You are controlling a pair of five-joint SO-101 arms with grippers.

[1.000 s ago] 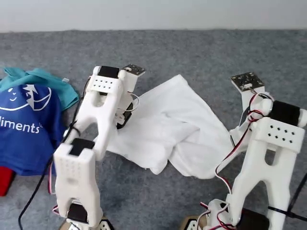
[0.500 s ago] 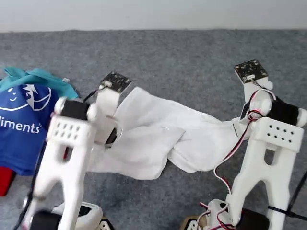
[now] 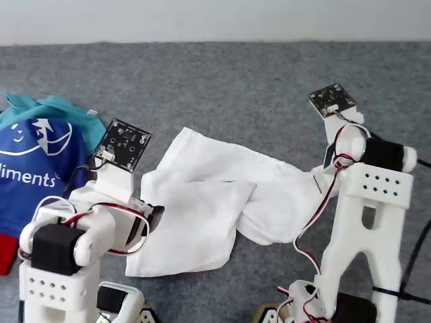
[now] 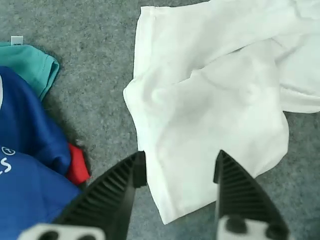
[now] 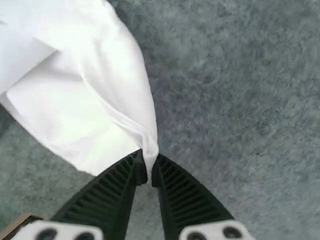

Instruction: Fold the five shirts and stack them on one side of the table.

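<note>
Shirts update: white shirt (image 3: 202,202) sits rumpled mid-frame in the high view, blue shirt (image 3: 34,182) piled at the left edge. Over on its right side the right gripper (image 5: 149,167) is pinched tight on the white shirt's edge, while the left gripper (image 4: 180,162) hangs jaws-wide over the lower-left part.

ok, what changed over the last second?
The left arm pulled back toward its base, dragging the left side of the white shirt into a flatter fold. The left end effector now hangs open above it. The right end effector stays shut on the shirt's edge and has barely shifted. The blue shirt, teal shirt and red shirt haven't moved.
</note>
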